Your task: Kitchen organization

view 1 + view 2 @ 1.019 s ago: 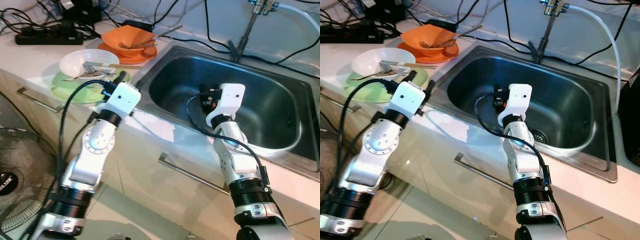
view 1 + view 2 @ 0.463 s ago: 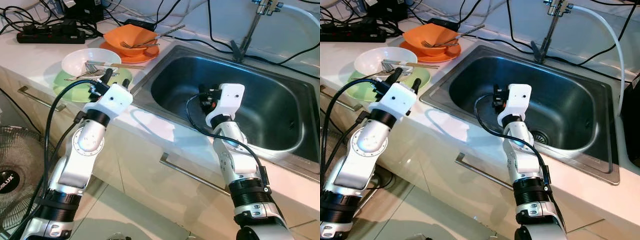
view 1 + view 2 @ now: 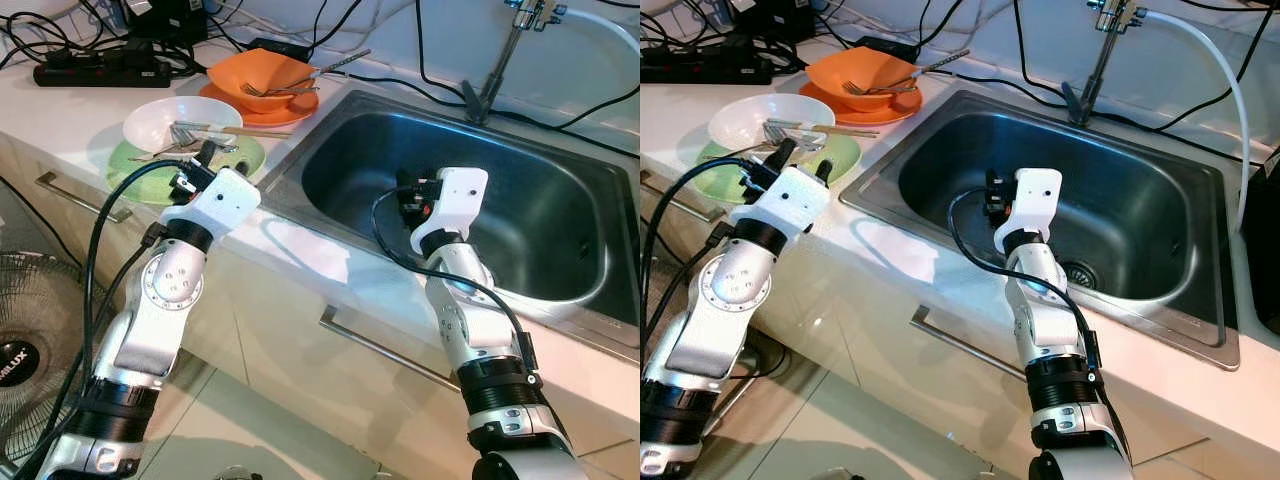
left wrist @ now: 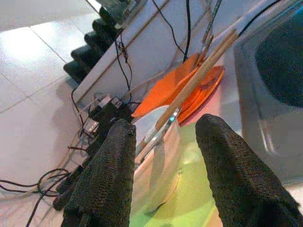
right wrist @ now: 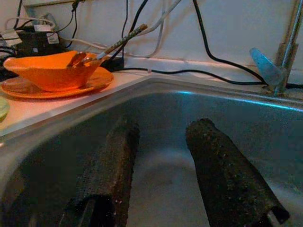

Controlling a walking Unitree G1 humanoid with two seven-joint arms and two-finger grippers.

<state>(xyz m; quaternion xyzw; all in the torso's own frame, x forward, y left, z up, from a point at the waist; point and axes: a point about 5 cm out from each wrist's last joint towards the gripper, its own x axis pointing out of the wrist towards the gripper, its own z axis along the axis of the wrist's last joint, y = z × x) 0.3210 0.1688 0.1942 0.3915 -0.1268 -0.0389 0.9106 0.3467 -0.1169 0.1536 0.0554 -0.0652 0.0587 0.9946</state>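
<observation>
One arm has moved: your left gripper (image 3: 205, 160) now reaches the white bowl (image 3: 170, 122).
Its fingers spread, grasping nothing; right gripper (image 5: 161, 175) waits open above the sink (image 3: 540, 215).

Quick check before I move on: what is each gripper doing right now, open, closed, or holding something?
Left gripper: open, holding nothing, aimed at the white bowl on the green plate.
Right gripper: open, holding nothing, above the sink.

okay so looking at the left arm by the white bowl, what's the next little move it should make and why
Probably ease the left gripper forward toward the white bowl. Its fingers are open and aimed at the bowl, which sits on the green plate with chopsticks and a fork across it, but they are not around anything yet. The right gripper hangs open over the sink.
</observation>
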